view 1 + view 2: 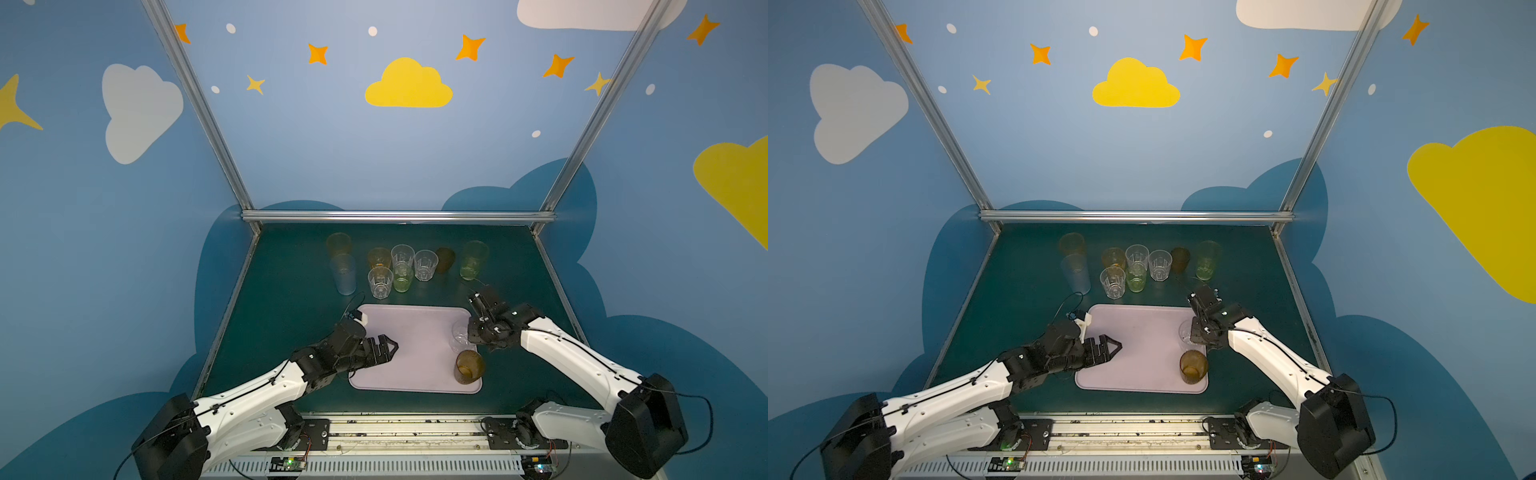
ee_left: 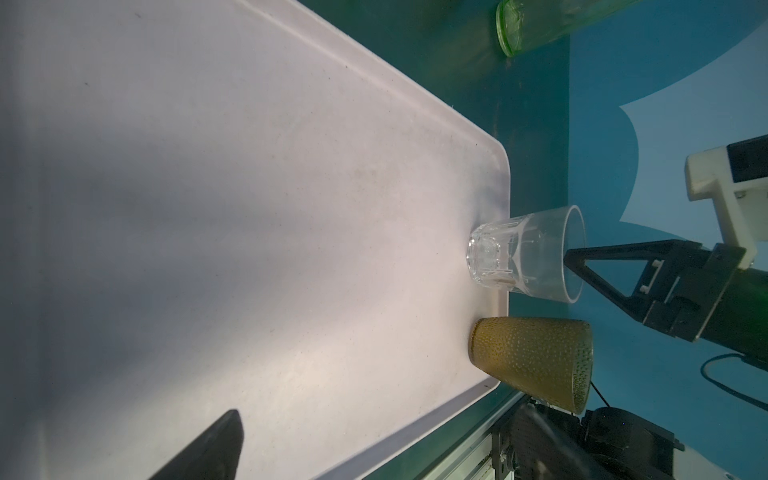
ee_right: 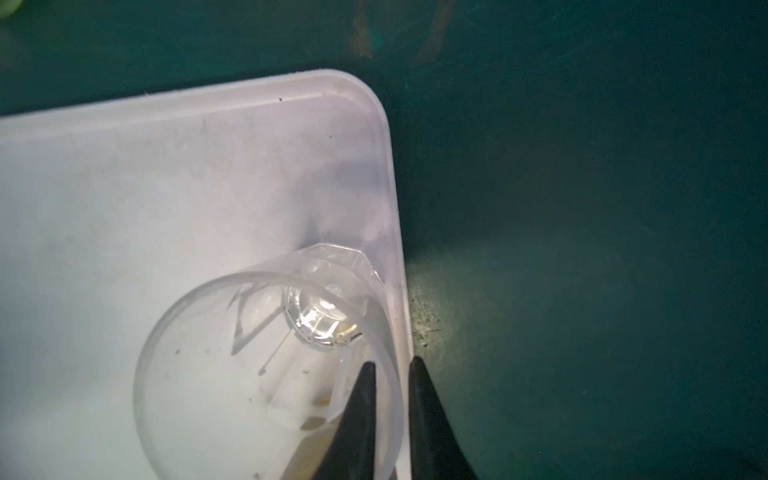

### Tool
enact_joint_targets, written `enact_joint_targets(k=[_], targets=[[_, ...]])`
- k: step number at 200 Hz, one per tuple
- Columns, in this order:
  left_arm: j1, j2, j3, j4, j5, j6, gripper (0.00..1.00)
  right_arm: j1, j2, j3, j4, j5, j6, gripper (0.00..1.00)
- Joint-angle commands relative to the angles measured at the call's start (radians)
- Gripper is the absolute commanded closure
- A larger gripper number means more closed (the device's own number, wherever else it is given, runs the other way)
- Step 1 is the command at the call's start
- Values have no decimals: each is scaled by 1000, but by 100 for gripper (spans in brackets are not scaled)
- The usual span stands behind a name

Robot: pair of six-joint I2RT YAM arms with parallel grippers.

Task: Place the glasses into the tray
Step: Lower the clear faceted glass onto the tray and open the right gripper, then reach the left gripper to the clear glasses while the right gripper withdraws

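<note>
The lilac tray [image 1: 407, 332] [image 1: 1133, 332] lies in the middle of the table. Two glasses stand on its right side: a short clear faceted one [image 1: 459, 336] [image 2: 532, 257] [image 3: 249, 374] and, nearer me, an amber dimpled one [image 1: 468, 366] [image 2: 536, 357]. My right gripper [image 3: 392, 365] points down over the clear glass. One finger is inside the rim and one outside, slightly parted, with a gap on both sides of the wall. My left gripper [image 1: 388, 347] hovers open and empty over the tray's left part.
Several more glasses stand behind the tray: a tall orange [image 1: 338, 245], a tall blue [image 1: 344, 274], a tall green [image 1: 473, 259], a brown [image 1: 444, 259], a short green [image 1: 402, 277] and clear ones [image 1: 380, 282]. Metal frame rails border the table.
</note>
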Motion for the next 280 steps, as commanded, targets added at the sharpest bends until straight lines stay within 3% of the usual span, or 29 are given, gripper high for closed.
enact_joint_targets(k=[1,34,64,106,164,224,265,280], targets=[[-3,-4,20,2,-6,13,0,5,5,-9,4,3,6,70],[-4,-14,20,-9,-18,15,0,5,-36,-11,1,18,12,61],[-4,-24,28,-29,-39,24,0,4,-102,-12,-8,34,5,35],[-3,-34,76,-65,-166,32,0,3,-188,-15,10,-8,-17,14],[41,36,249,-185,-264,172,0,-17,-299,-85,123,-225,-27,14],[174,191,385,-219,-236,220,0,-25,-392,-119,98,-318,-23,14],[202,334,492,-274,-254,248,0,-24,-500,-183,90,-379,3,14],[202,386,534,-301,-263,261,5,-23,-539,-199,74,-378,6,14]])
